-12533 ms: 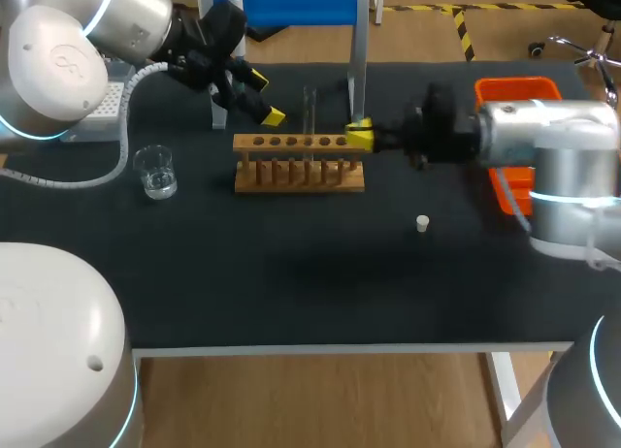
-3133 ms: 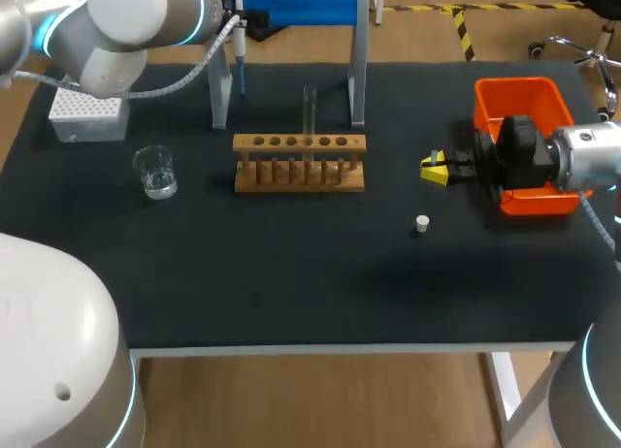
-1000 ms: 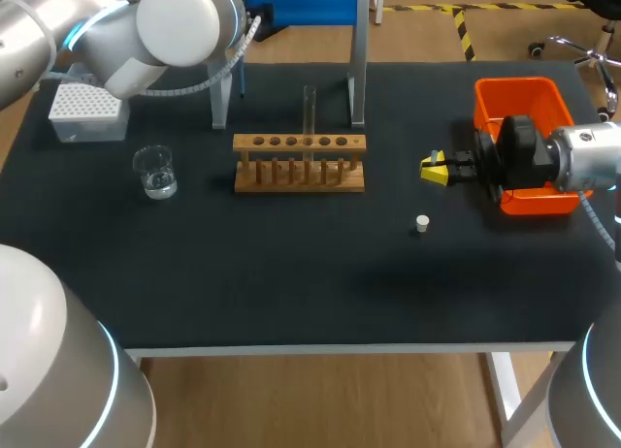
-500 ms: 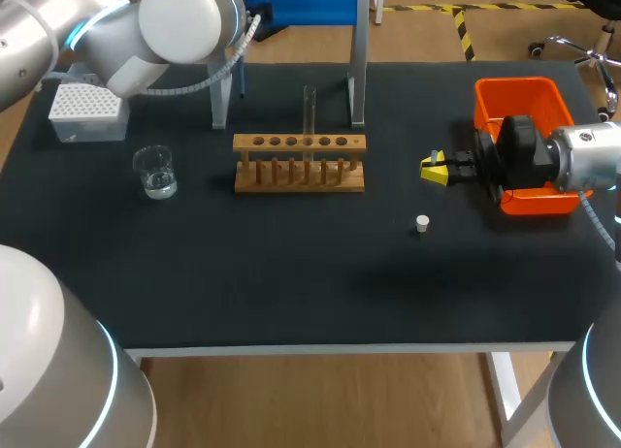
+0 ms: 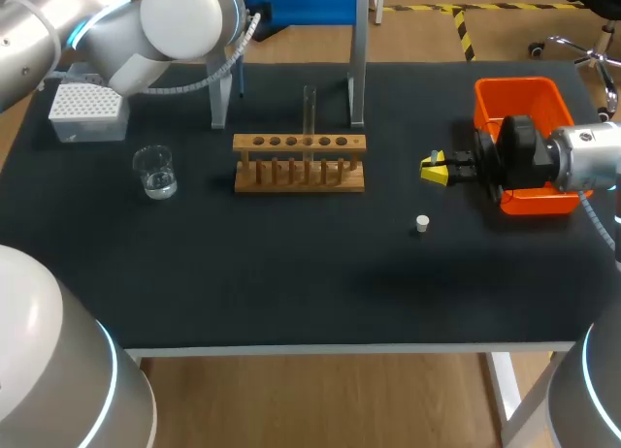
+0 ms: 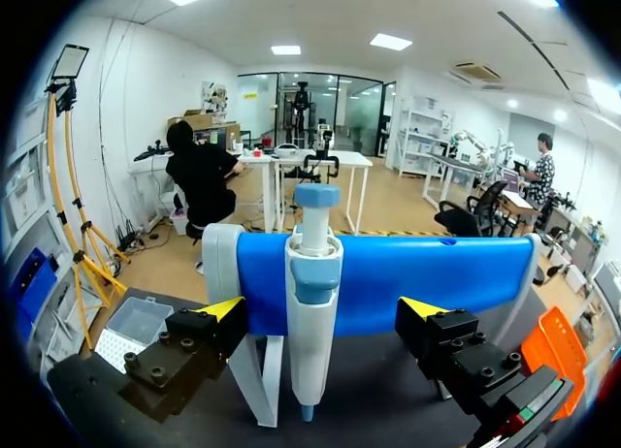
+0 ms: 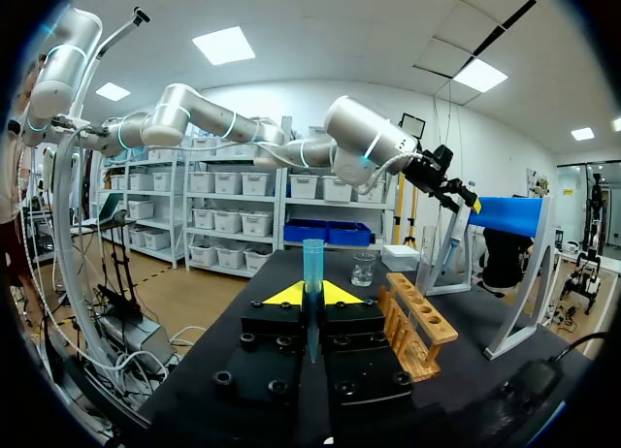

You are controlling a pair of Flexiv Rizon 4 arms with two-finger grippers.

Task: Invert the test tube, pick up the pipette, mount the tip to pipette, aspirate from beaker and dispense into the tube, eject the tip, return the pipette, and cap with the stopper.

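Observation:
The white and blue pipette [image 6: 312, 273] hangs on the blue bar of its stand [image 5: 301, 2]. My left gripper [image 6: 323, 317] is open, one finger on each side of the pipette and clear of it; in the head view the arm hides it. A clear test tube [image 5: 310, 107] stands upright in the wooden rack [image 5: 299, 163]. The beaker [image 5: 155, 171] sits left of the rack, the tip box [image 5: 87, 110] behind it. A small white stopper [image 5: 422, 222] lies right of the rack. My right gripper [image 5: 436, 168] hovers shut between the stopper and the orange bin.
The orange bin [image 5: 519, 109] stands at the right edge, partly behind my right arm. The stand's grey legs [image 5: 357, 75] rise just behind the rack. From the right wrist, the rack [image 7: 417, 327] and beaker [image 7: 363, 270] lie ahead.
My left arm has moved a good way toward the pipette stand. The right arm has moved too, but the things on the table have not moved.

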